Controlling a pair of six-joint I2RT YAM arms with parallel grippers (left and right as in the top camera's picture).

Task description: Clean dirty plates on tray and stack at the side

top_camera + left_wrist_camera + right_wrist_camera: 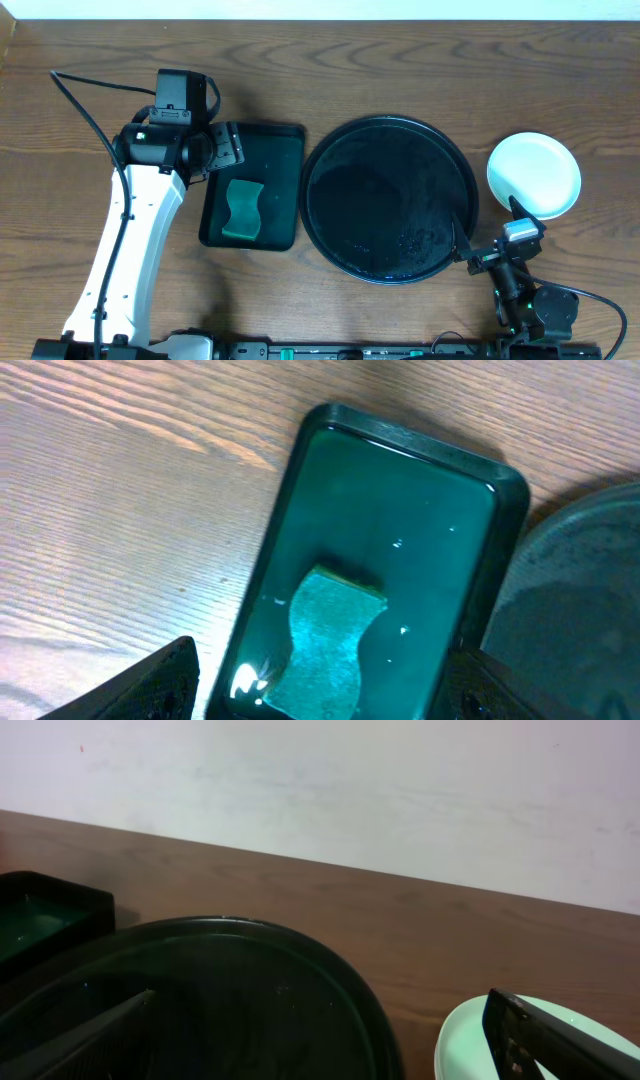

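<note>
The round black tray (pixel 390 200) lies mid-table with no plate on it, only wet specks. A pale white plate (pixel 534 175) rests on the wood to its right; whether more plates lie under it I cannot tell. My right gripper (pixel 487 225) is raised at the tray's front right, open. One of its fingers (pixel 90 1035) is over the black tray (pixel 250 1000) and the other is over the plate (pixel 470 1040). My left gripper (pixel 228 150) hovers open above the green tray's left rim, with nothing between its fingers (pixel 150 685).
A dark green rectangular tray (pixel 255 185) holding water and a teal sponge (pixel 243 210) sits left of the black tray. From the left wrist, the sponge (pixel 335 640) lies in the green tray (pixel 400 510). A pale wall stands behind the table.
</note>
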